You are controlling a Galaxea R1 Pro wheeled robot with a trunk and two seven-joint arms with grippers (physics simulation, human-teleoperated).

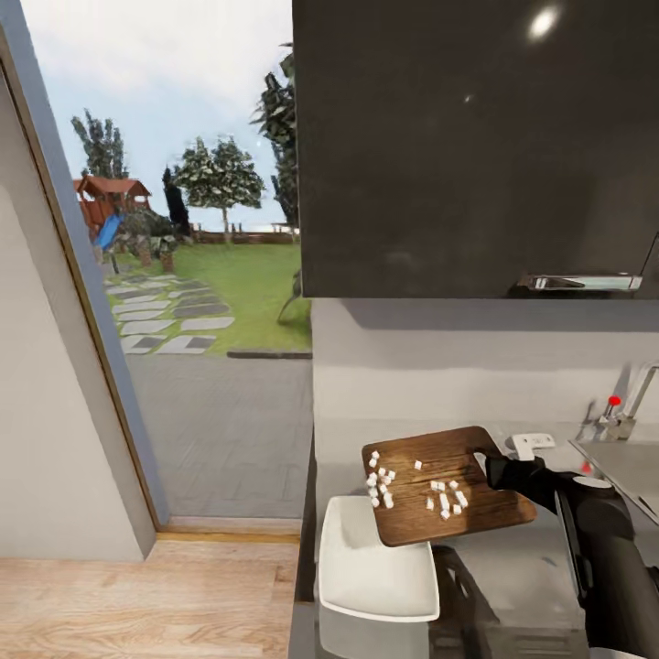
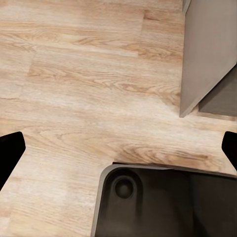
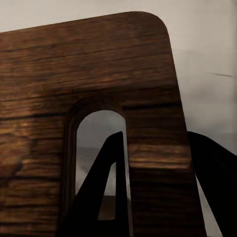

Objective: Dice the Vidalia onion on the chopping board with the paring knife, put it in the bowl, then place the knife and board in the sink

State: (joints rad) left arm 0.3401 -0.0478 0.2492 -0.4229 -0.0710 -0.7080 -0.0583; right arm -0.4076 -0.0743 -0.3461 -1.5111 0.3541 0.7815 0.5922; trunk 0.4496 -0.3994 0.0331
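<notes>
1. We see the right gripper [image 1: 487, 465] clamped on the chopping board [image 1: 446, 485] at its handle end, holding it above the bowl [image 1: 375, 572] on the countertop [image 1: 513, 586].
2. White onion dice [image 1: 382, 483] lie on the board.
3. The left gripper's fingers [image 2: 10, 150] are spread wide, empty, over wooden floor [image 2: 84, 79].

**Colours at the counter**

Chopping board [image 1: 448, 485]: dark brown, streaked wood grain. Diced onion [image 1: 380, 480] pieces on it: white. Bowl [image 1: 371, 567] just beside the board: plain white. Countertop [image 1: 513, 577]: smooth grey. Right gripper [image 1: 490, 467] at the board's edge: black. Tap [image 1: 622, 407] beyond the board: chrome, red dot. Cabinet [image 1: 476, 146] above: glossy near-black. Floor [image 2: 89, 89]: pale, grained wood planks.
</notes>
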